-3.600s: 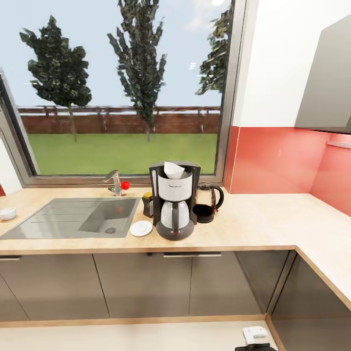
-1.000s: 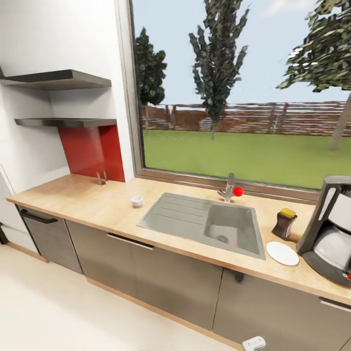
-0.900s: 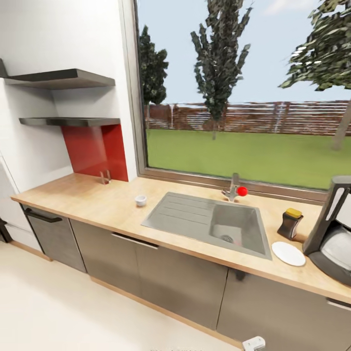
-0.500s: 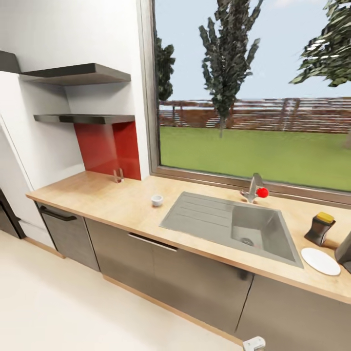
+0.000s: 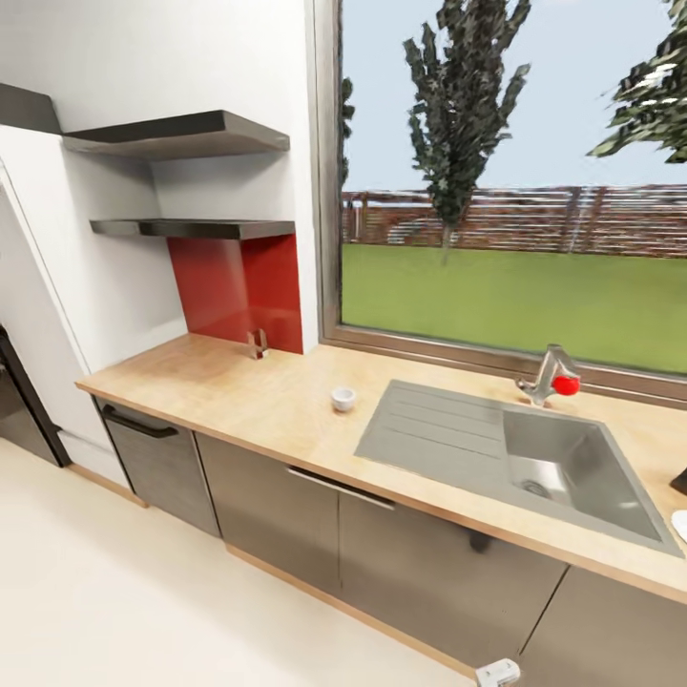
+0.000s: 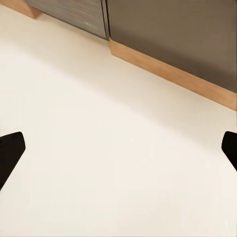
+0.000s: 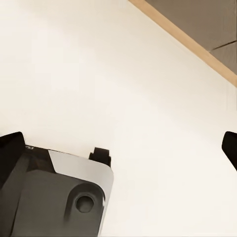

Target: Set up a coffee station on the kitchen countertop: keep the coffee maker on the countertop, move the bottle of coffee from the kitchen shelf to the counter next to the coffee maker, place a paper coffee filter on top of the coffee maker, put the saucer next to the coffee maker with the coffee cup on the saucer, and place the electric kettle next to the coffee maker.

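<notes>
Both grippers, left (image 6: 118, 148) and right (image 7: 118, 143), are hanging spread wide and empty over the floor.
You are heading for the cup (image 5: 343, 399) by the countertop's (image 5: 239, 401) sink (image 5: 520, 458) side; square up before reaching.

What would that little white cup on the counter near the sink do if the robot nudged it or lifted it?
The coffee cup looks small, so it is probably light and would likely slide on the smooth kitchen countertop rather than tip, being squat. If ceramic, it could chip if dropped. Its glossy rounded wall may be slippery.
</notes>
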Available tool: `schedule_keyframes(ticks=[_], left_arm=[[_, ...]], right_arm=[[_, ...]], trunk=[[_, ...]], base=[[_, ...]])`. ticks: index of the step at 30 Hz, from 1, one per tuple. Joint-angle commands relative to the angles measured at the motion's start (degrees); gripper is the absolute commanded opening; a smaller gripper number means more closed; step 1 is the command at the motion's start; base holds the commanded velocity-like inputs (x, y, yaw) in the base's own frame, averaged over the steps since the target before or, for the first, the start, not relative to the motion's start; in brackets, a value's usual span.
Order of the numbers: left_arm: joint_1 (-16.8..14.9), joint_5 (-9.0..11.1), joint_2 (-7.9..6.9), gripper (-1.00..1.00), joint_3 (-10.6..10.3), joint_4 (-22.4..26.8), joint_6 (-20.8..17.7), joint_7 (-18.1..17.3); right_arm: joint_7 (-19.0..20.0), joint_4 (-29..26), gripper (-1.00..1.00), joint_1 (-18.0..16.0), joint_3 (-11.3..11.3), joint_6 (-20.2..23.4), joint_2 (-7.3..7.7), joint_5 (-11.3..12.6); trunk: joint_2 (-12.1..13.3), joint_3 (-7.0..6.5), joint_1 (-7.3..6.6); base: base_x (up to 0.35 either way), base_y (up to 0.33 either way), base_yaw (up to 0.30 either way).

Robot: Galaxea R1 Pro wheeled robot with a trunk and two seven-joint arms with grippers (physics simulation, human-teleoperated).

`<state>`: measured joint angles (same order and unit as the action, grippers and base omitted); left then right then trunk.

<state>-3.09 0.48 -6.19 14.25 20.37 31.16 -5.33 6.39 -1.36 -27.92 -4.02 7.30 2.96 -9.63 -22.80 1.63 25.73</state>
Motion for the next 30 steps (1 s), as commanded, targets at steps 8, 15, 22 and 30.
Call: schedule_keyframes(ticks=[8, 15, 22, 30], left_arm=[[-0.1, 0.1, 0.03, 1.00, 0.4, -0.1, 0.1, -0.6], [-0.1, 0.1, 0.03, 1.00, 0.4, -0.1, 0.1, -0.6], [-0.1, 0.1, 0.03, 1.00, 0.4, -0.1, 0.1, -0.6], [-0.1, 0.1, 0.03, 1.00, 0.4, -0.1, 0.1, -0.6]], right_arm=[[0.3, -0.1, 1.00, 0.0, -0.3, 0.4, 0.03, -0.3], [0.3, -0.1, 1.00, 0.0, -0.3, 0.3, 0.05, -0.3], [0.2, -0.1, 1.00, 0.0, -0.3, 0.4, 0.06, -0.3], [0.2, -0.1, 1.00, 0.0, -0.3, 0.4, 0.05, -0.3]], trunk=[[-0.1, 0.13, 0.05], [-0.1, 0.13, 0.05], [-0.1, 0.13, 0.05], [-0.1, 0.22, 0.05]], base=[[0.181, 0.317, -0.164], [0.167, 0.317, -0.261], [0.106, 0.323, -0.265], [0.014, 0.324, -0.265]])
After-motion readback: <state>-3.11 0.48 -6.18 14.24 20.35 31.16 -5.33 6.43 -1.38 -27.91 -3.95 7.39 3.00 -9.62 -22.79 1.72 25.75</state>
